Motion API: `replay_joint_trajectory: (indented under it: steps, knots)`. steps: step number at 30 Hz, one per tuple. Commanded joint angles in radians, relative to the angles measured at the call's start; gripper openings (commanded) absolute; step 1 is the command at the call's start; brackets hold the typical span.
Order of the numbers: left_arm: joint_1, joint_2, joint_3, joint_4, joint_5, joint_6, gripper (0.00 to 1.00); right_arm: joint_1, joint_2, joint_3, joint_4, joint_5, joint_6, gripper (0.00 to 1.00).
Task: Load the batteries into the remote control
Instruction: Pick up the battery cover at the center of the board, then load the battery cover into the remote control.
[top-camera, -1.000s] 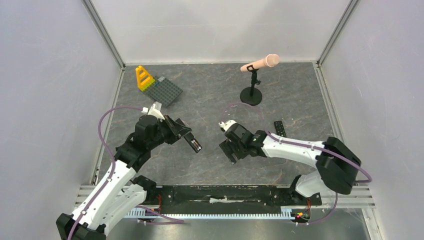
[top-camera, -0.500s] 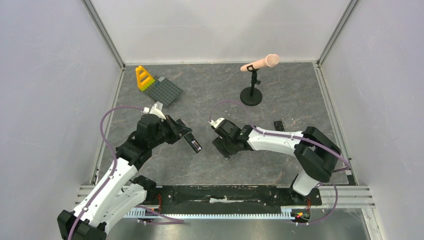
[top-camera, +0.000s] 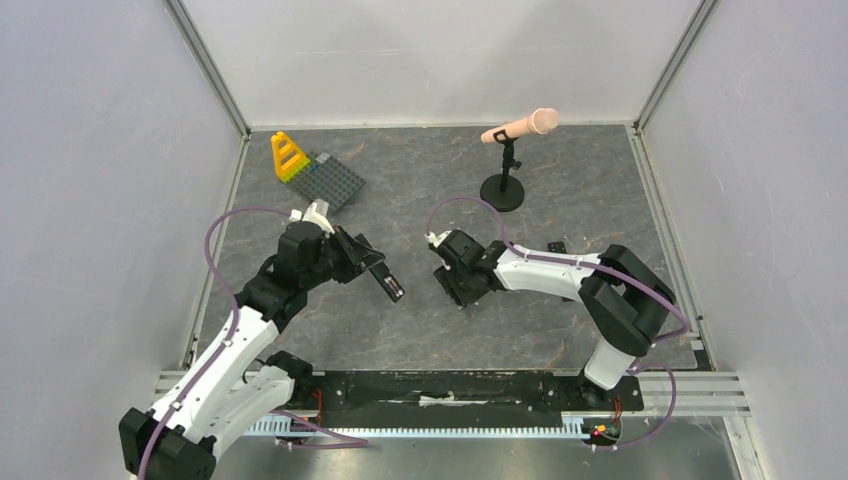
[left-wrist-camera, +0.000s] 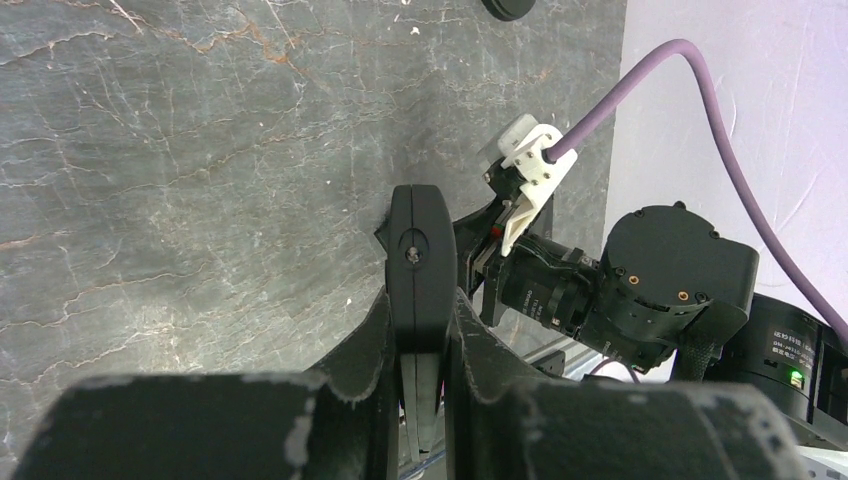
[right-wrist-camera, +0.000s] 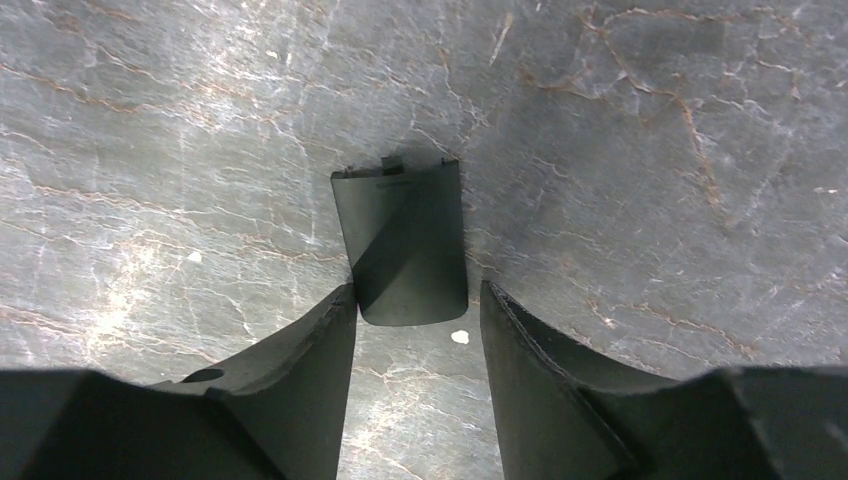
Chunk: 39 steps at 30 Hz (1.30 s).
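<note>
Your right gripper (right-wrist-camera: 415, 300) stands half-wide astride the near end of the cover (right-wrist-camera: 400, 235). The cover lies flat on the table (right-wrist-camera: 650, 200), its long axis straight ahead of the fingers, with bare stone around it. Your left gripper (left-wrist-camera: 422, 300), nearby, clamps the remote control (left-wrist-camera: 420, 225) edge-on. Batteries show in the remote.

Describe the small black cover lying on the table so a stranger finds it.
Find the right end effector over the middle of the marbled table. Flat between its fingers lies the cover: a short matt black plate, rounded at one end, tabbed at the other, unlike the long remote control.
</note>
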Motion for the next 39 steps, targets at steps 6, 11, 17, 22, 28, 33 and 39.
replay_joint_trajectory:
  steps: [6,11,17,22,28,33,39]
  knots:
    - [0.028,0.035,0.060,0.079,0.033,0.038,0.02,-0.042,0.079,0.001,-0.064,-0.092,-0.029,0.41]
    - [0.034,0.043,0.047,0.099,0.064,0.045,0.02,-0.046,0.055,0.004,-0.038,-0.094,-0.030,0.29]
    - [0.035,0.067,0.050,0.237,0.236,0.121,0.02,-0.046,-0.108,-0.026,0.070,-0.123,-0.021,0.25]
    - [0.035,0.064,0.066,0.275,0.292,0.189,0.02,-0.046,-0.290,-0.062,0.168,-0.157,-0.011,0.21]
    - [0.032,0.048,0.112,0.321,0.403,0.280,0.02,-0.025,-0.514,-0.083,0.242,-0.212,-0.030,0.21]
    - [0.033,0.030,0.142,0.358,0.419,0.325,0.02,0.032,-0.647,-0.110,0.322,-0.255,-0.069,0.21]
    - [0.002,0.023,0.167,0.411,0.406,0.350,0.02,0.124,-0.669,-0.036,0.298,-0.176,-0.064,0.20]
